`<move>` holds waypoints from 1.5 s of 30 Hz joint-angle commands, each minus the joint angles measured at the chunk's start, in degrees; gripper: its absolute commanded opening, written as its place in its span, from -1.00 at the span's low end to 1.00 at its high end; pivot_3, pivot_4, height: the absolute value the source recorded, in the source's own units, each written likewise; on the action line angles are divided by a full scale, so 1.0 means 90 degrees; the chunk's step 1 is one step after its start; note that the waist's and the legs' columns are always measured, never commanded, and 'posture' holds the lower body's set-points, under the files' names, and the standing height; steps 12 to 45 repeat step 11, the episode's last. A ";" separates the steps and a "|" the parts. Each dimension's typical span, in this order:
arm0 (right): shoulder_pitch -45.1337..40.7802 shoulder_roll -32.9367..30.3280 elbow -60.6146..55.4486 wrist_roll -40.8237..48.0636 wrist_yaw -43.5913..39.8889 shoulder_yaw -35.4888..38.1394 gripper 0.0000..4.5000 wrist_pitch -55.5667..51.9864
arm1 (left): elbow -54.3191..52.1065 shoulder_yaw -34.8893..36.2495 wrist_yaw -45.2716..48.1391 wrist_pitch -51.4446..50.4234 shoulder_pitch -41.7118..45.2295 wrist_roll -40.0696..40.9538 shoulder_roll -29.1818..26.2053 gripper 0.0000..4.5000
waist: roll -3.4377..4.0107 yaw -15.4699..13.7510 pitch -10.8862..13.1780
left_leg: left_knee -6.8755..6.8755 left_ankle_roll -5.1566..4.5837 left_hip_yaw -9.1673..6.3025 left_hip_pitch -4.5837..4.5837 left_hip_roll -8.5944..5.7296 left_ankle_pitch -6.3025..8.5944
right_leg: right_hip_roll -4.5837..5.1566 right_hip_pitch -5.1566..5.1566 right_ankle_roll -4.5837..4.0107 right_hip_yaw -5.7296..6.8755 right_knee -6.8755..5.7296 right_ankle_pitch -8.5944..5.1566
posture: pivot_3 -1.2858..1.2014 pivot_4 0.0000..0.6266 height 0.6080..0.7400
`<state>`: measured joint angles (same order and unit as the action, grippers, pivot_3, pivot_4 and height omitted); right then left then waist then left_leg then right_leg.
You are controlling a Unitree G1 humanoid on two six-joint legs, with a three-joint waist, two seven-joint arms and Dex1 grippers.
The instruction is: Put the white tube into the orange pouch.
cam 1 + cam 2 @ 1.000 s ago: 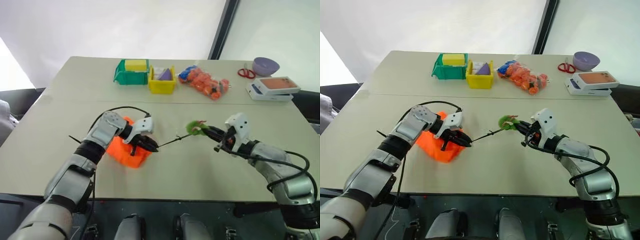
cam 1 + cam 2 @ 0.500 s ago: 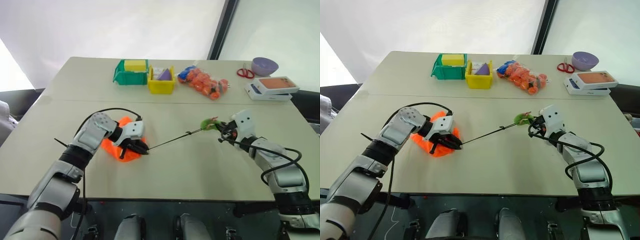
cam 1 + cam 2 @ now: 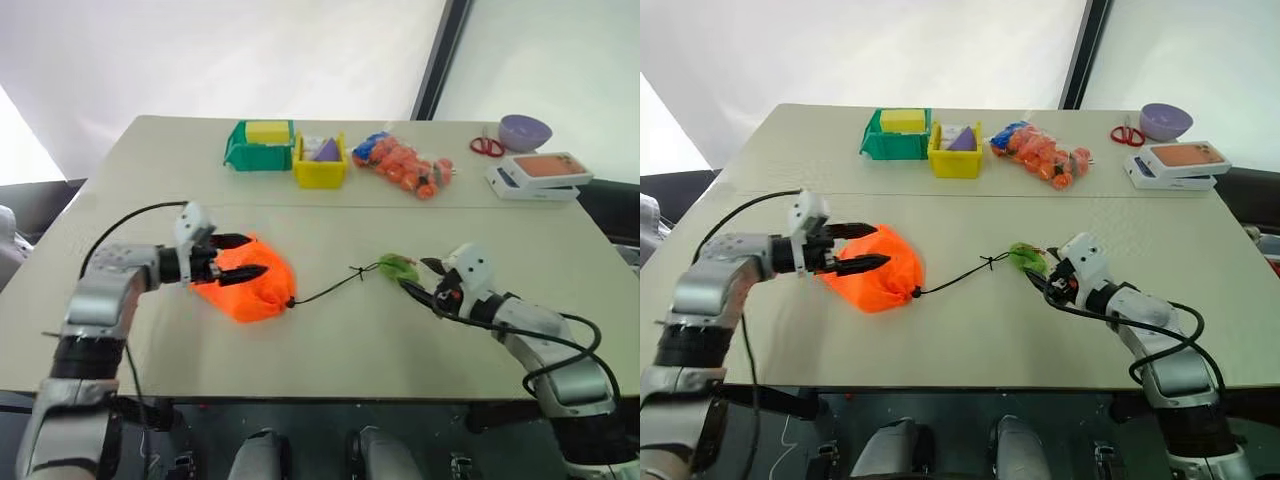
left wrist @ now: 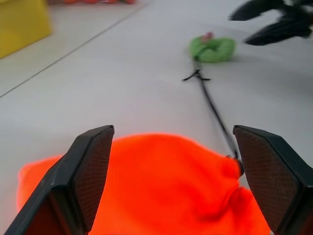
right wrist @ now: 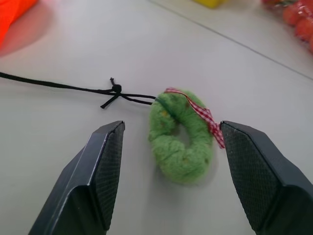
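Orange pouch: left of centre on the table, cinched. Black cord runs right to green ring tag, lying flat. Left gripper: fingers apart over the pouch. Right gripper: fingers apart beside the tag. White tube: cannot tell.

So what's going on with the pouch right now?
The orange pouch lies on the table, cinched at its mouth, with its black cord running to the green tag. The left gripper hangs open over the pouch, and the right gripper sits open around the tag without gripping it. Neither is holding anything.
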<state>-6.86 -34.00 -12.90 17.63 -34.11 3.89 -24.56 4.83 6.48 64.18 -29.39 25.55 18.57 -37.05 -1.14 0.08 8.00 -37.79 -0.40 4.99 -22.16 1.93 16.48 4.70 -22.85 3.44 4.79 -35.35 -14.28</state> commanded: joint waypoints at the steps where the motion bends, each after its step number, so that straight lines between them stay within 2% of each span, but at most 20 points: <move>1: 0.0184 0.0107 0.0076 0.0438 -0.0326 0.0569 0.43 0.0431 | -0.0549 0.0931 -0.0853 0.0119 -0.0716 0.0197 -0.0017 0.86 | -0.0001 0.0005 0.0000 | 0.0000 0.0001 -0.0001 0.0012 0.0001 0.0001 | 0.0003 0.0012 -0.0001 0.0000 0.0003 -0.0001 | 0.03 -0.52 1.00; 6: 0.0348 0.0260 0.0358 0.1043 -0.0791 0.0919 0.43 0.0397 | -0.1203 0.1868 -0.2042 0.0358 -0.2026 0.0320 0.0463 0.86 | 0.0003 0.0031 0.0003 | 0.0009 0.0003 0.0000 0.0038 -0.0001 0.0002 | 0.0029 0.0035 -0.0023 0.0000 0.0014 -0.0012 | 0.03 -0.52 1.00; 11: 0.0260 0.0366 0.0586 0.0941 -0.0785 0.0803 0.43 0.0479 | -0.1335 0.2035 -0.2608 0.0696 -0.2804 0.0292 0.0813 0.86 | 0.0005 0.0043 0.0004 | 0.0025 0.0022 0.0001 0.0072 -0.0007 0.0013 | 0.0047 0.0035 -0.0031 -0.0003 0.0023 -0.0015 | 0.03 -0.52 1.00; 45: 0.0260 0.0366 0.0586 0.0941 -0.0785 0.0803 0.43 0.0479 | -0.1335 0.2035 -0.2608 0.0696 -0.2804 0.0292 0.0813 0.86 | 0.0005 0.0043 0.0004 | 0.0025 0.0022 0.0001 0.0072 -0.0007 0.0013 | 0.0047 0.0035 -0.0031 -0.0003 0.0023 -0.0015 | 0.03 -0.52 1.00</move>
